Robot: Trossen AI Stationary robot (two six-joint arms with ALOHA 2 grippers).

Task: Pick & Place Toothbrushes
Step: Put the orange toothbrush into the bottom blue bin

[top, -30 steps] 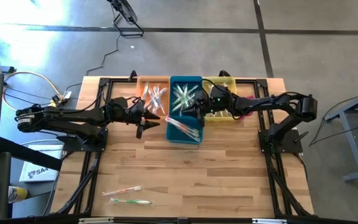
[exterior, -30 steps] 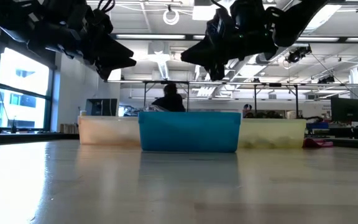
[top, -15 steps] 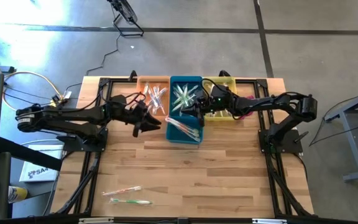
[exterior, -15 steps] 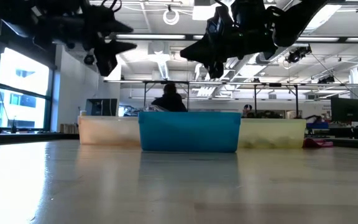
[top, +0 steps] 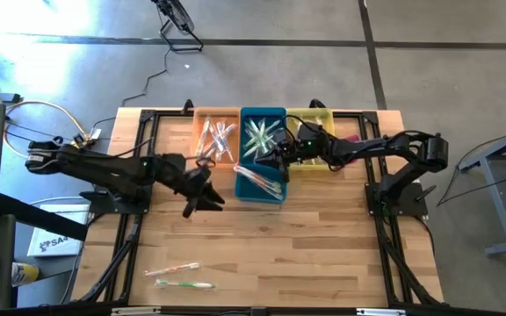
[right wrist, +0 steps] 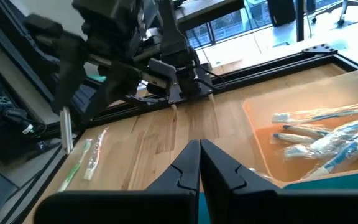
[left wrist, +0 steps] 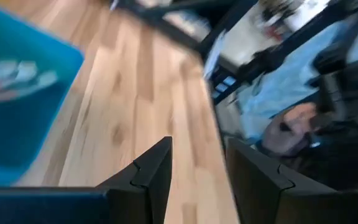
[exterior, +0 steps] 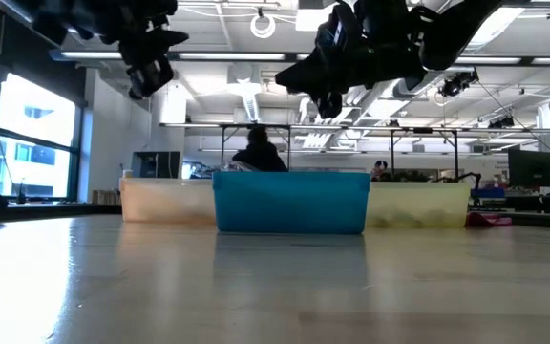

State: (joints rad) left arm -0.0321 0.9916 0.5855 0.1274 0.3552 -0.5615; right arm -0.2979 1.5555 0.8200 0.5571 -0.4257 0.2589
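Now my left gripper (top: 202, 198) has swung off the orange bin (top: 202, 118) over bare surface (top: 306, 246), jaws apart and empty, heading for two toothbrushes (top: 179, 275) near the front edge, while my right gripper (top: 275, 158) hovers pinched shut, empty, above the blue bin (top: 260, 195).
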